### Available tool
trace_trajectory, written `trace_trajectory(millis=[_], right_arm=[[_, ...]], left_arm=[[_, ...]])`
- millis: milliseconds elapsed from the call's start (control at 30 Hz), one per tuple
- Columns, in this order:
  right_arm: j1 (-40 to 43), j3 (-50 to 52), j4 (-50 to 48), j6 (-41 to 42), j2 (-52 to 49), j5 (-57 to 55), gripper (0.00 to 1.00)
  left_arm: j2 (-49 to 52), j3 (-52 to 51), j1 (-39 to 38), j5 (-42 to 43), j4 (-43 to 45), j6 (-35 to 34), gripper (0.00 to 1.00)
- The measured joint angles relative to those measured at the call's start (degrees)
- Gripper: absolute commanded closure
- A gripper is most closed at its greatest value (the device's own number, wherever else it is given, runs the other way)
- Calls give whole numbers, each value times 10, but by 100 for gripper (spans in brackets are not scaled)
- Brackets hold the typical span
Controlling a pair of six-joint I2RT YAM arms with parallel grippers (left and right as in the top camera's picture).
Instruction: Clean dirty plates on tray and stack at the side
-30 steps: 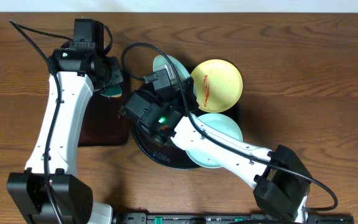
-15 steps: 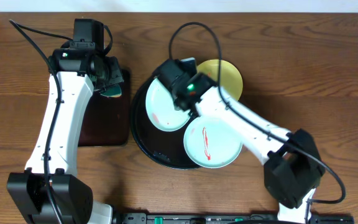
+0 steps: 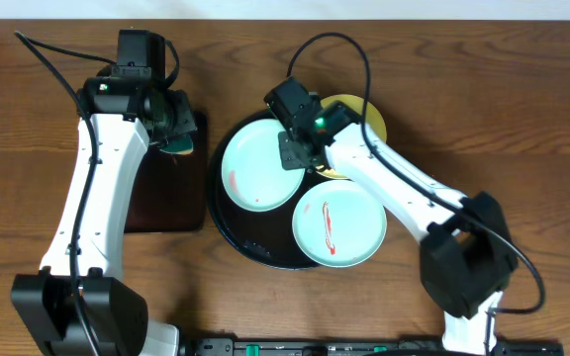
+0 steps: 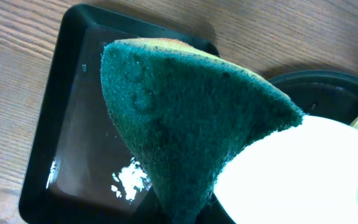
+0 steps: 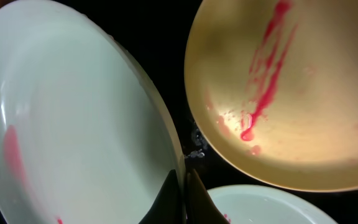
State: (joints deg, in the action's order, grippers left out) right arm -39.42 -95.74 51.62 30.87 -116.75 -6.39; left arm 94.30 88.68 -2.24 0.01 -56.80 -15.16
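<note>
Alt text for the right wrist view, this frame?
The right hand pinches the rim of a red-smeared pale blue plate at left. A yellow plate streaked red fills the upper right, with the black tray between them. A second pale plate shows at the bottom edge.

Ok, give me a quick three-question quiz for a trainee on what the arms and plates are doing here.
1. True or false: the yellow plate has no red smear.
2. What does the left gripper hold? A. a green sponge B. a plate C. nothing
3. Fill in: the right gripper pinches the rim of the ____.

Key: 1. false, a red streak runs across it. 2. A. 3. left pale blue plate.
</note>
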Motion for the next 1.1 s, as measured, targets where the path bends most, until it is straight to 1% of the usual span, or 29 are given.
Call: trace_trajectory(millis=[67, 100, 133, 167, 233, 267, 300, 367, 433, 633, 700, 1000, 1100], right_arm=[[-3, -1, 5, 3, -21, 3, 99], [-4, -1, 9, 4, -34, 4, 95], [-4, -1, 11, 7, -43, 7, 83], [-4, -1, 13, 9, -54, 10, 75], [-4, -1, 12, 2, -64, 20, 50], [-4, -1, 10, -10, -66, 28, 40], [-4, -1, 8, -23, -66, 35, 32], [-4, -1, 0, -59, -65, 47, 26], [-3, -1, -6, -92, -66, 58, 25], [14, -1, -62, -229, -66, 120, 30], [20, -1, -80, -264, -66, 131, 30], [26, -1, -179, -370, -66, 150, 33], [26, -2, -201, -385, -75, 150, 41]], left_arm=[[0, 0, 0, 0, 0, 0, 93], [0, 0, 0, 0, 0, 0, 92], [0, 0, 0, 0, 0, 0, 92], [0, 0, 0, 0, 0, 0, 92], [0, 0, 0, 0, 0, 0, 92], [0, 0, 0, 0, 0, 0, 92], [0, 0, 0, 0, 0, 0, 93], [0, 0, 0, 0, 0, 0, 92], [0, 0, 0, 0, 0, 0, 92], [0, 0, 0, 0, 0, 0, 92], [0, 0, 0, 0, 0, 0, 92], [0, 0, 0, 0, 0, 0, 92], [0, 0, 0, 0, 0, 0, 93]])
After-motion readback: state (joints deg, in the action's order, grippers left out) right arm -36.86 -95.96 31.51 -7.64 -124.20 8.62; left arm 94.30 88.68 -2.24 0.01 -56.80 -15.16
